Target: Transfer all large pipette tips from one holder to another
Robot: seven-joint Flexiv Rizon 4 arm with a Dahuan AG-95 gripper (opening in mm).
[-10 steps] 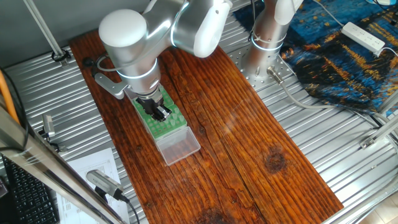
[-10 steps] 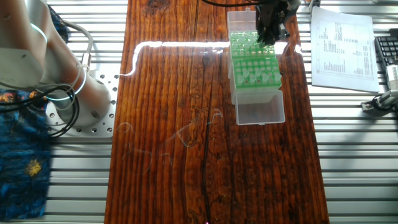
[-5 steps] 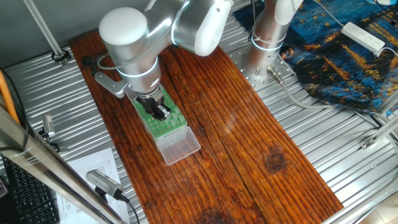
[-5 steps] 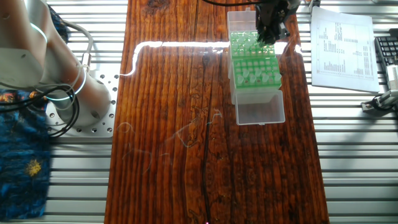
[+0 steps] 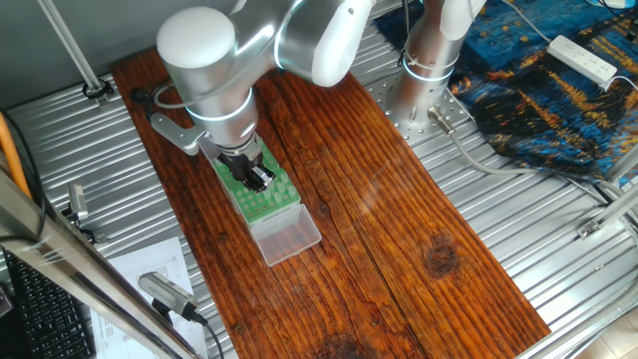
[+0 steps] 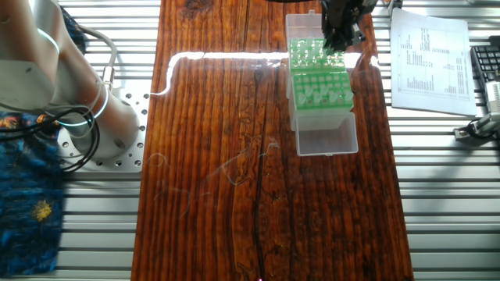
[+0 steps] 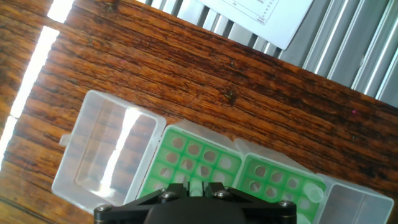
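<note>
Two green racks stand end to end on the wooden board. In the other fixed view the far rack (image 6: 307, 53) shows mostly bare holes. The near rack (image 6: 323, 90) holds several pale large pipette tips (image 6: 331, 97). My gripper (image 6: 337, 47) hangs over the far rack's right side; in one fixed view it (image 5: 257, 178) is over the green rack (image 5: 267, 197). In the hand view the gripper (image 7: 197, 188) is shut on a pale-green tip (image 7: 196, 183) just above the left rack (image 7: 186, 163). The right rack (image 7: 280, 182) has a tip (image 7: 314, 194) at its corner.
Clear hinged lids lie open at both ends of the racks (image 6: 326, 137) (image 6: 303, 26) (image 7: 106, 152). A printed sheet (image 6: 431, 58) lies on the metal slats beside the board. The arm's base (image 6: 86, 117) stands at the left; a keyboard (image 6: 487, 66) is at the right edge.
The gripper has risen slightly over the far rack, still shut. The racks have not moved.
</note>
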